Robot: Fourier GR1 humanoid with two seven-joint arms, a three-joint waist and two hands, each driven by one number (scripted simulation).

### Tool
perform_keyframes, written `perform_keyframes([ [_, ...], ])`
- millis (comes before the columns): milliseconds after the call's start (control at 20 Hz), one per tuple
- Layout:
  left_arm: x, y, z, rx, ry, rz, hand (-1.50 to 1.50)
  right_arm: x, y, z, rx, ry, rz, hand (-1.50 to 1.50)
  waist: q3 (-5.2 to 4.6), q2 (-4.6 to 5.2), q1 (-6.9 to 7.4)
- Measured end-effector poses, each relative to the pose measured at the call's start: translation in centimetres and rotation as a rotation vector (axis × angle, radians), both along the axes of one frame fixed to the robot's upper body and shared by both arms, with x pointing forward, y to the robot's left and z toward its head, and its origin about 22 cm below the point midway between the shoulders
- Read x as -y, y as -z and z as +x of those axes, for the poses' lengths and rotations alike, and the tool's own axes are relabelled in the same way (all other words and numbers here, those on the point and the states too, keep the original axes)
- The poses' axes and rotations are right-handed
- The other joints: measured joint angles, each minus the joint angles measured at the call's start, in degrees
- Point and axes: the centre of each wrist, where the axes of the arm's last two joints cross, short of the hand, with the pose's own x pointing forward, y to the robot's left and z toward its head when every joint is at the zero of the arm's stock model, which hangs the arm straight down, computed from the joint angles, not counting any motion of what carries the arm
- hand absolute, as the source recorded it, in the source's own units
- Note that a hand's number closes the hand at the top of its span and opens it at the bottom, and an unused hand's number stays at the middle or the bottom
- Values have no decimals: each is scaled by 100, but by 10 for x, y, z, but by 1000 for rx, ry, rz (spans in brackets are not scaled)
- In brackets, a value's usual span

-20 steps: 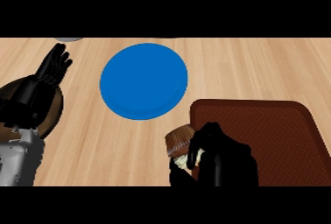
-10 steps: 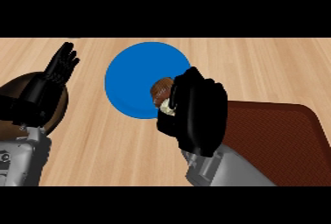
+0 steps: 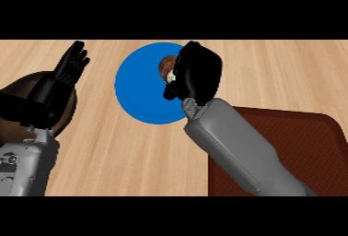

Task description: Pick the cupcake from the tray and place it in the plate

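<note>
My right hand is over the blue plate, its fingers curled round the cupcake. Only the cupcake's brown wrapper and a bit of pale frosting show at the hand's left edge. I cannot tell whether the cupcake touches the plate. The dark brown tray lies at the lower right, partly hidden by my right forearm. My left hand rests open at the left, fingers pointing up, apart from the plate.
The wooden counter spreads between the plate and the tray. A dark rounded object lies at the left edge, mostly behind my left forearm.
My right hand lifted the cupcake off the tray and carried it up and left until it came over the plate. The left hand stayed where it was.
</note>
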Motion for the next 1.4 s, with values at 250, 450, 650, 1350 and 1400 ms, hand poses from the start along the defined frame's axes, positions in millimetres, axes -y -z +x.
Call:
perform_keyframes([
  [250,6,1,1,6,17,-1,0,1,14,35,-69,35,4,150,1,24,52],
  [450,9,2,2,14,32,1,0,9,26,51,-85,82,81,-150,3,56,133],
  [650,13,-1,6,16,42,-3,0,15,35,63,-90,111,178,-150,8,85,202],
  [1350,13,-9,9,15,38,-1,0,13,19,76,218,127,503,-150,12,42,178],
  [1400,11,-6,7,10,31,-1,0,12,18,76,235,130,524,-150,11,28,139],
])
